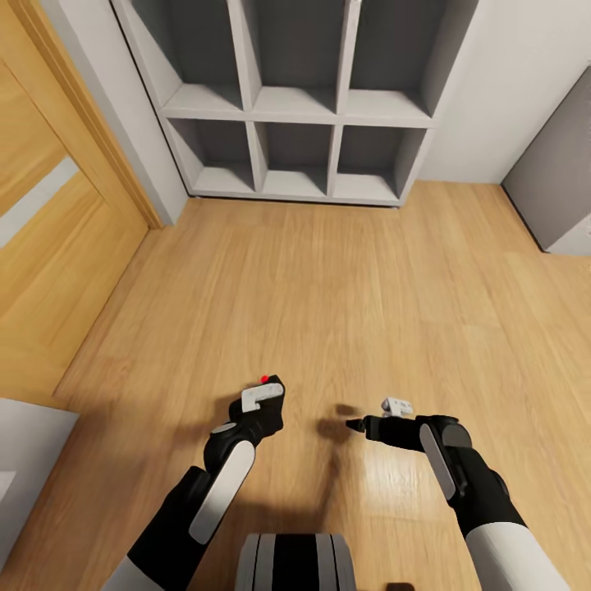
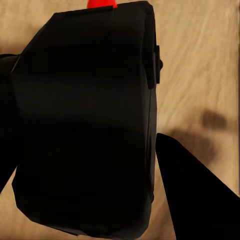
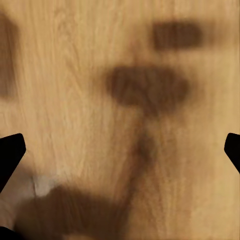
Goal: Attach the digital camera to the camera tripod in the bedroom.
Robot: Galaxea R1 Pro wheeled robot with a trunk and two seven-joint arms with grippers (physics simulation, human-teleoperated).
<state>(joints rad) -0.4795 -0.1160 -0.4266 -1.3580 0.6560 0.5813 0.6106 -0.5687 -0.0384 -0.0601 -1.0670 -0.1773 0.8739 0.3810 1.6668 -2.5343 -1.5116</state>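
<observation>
Gripping digital camera (image 1: 271,392), left hand (image 1: 261,404), above floor (image 1: 328,287)

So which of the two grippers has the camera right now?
The left gripper: the black digital camera with its red button sits between its fingers. The right gripper holds nothing, its fingers spread wide over bare wood floor.

The place is a room in a home, rendered in simulation. A light wood plank floor (image 1: 345,287) fills the middle of the head view. At the top centre a grey cube shelf (image 1: 300,98) with open compartments stands against a pale grey wall (image 1: 509,82). Along the left edge runs a wood-panelled door (image 1: 57,246) in a wooden frame. A grey cabinet (image 1: 554,189) sits at the right edge.
</observation>
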